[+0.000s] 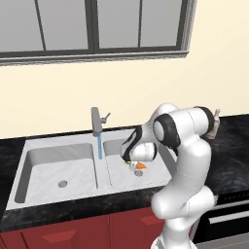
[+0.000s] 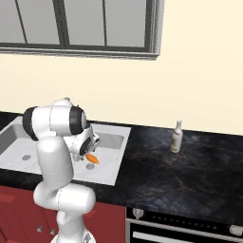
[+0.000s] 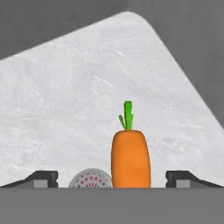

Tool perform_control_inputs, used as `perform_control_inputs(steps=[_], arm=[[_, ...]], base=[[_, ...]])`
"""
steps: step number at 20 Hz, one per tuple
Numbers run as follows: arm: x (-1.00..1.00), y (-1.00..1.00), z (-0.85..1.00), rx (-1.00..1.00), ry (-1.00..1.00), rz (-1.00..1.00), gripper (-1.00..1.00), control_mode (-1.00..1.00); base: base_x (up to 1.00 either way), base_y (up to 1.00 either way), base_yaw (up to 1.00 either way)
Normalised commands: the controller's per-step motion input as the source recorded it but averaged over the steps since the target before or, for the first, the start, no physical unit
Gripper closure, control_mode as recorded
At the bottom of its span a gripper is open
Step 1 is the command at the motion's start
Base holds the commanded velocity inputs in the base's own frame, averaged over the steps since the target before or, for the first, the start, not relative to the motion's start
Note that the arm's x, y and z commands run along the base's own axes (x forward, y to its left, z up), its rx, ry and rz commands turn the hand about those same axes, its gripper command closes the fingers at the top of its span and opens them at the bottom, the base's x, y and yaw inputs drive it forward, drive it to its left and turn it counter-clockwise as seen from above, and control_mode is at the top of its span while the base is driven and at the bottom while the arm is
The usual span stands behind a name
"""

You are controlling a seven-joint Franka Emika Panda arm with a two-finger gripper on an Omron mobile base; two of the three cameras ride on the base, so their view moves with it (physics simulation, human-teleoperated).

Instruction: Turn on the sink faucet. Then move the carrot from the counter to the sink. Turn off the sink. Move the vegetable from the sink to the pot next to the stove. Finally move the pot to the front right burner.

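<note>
Water runs in a blue stream (image 1: 99, 146) from the grey sink faucet (image 1: 97, 120) at the divider of the double sink (image 1: 58, 146). The orange carrot (image 1: 140, 166) (image 2: 92, 159) (image 3: 130, 157) is in the right basin beside the round drain (image 3: 90, 179). My gripper (image 3: 111, 178) is low over that basin and open. Its two dark fingertips (image 3: 43, 177) stand wide apart on either side of the carrot without touching it. In the base views the hand (image 1: 138, 151) (image 2: 84, 142) partly covers the fingers. The pot is out of view.
A pale slim bottle (image 2: 176, 136) stands on the black counter (image 2: 156, 171) right of the sink. An oven front with grey knobs (image 2: 138, 213) sits below the counter at the right. The left basin (image 1: 61, 170) holds only its drain.
</note>
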Motion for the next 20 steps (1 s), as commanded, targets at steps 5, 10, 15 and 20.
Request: perform_control_inputs(steps=[5, 10, 15, 20], arm=[[-0.14, 0.00, 0.76, 0.14, -0.14, 0.00, -1.00, -1.00], [-0.04, 0.00, 0.69, 0.18, -0.12, 0.00, -1.00, -1.00], [-0.01, 0.00, 0.50, 0.18, -0.15, 0.02, -1.00, -1.00], [0.00, 0.00, 0.60, 0.18, -0.10, 0.08, -1.00, -1.00]], base=[[0.00, 0.00, 0.00], [0.00, 0.00, 0.00], [0.00, 0.00, 0.00], [0.00, 0.00, 0.00]])
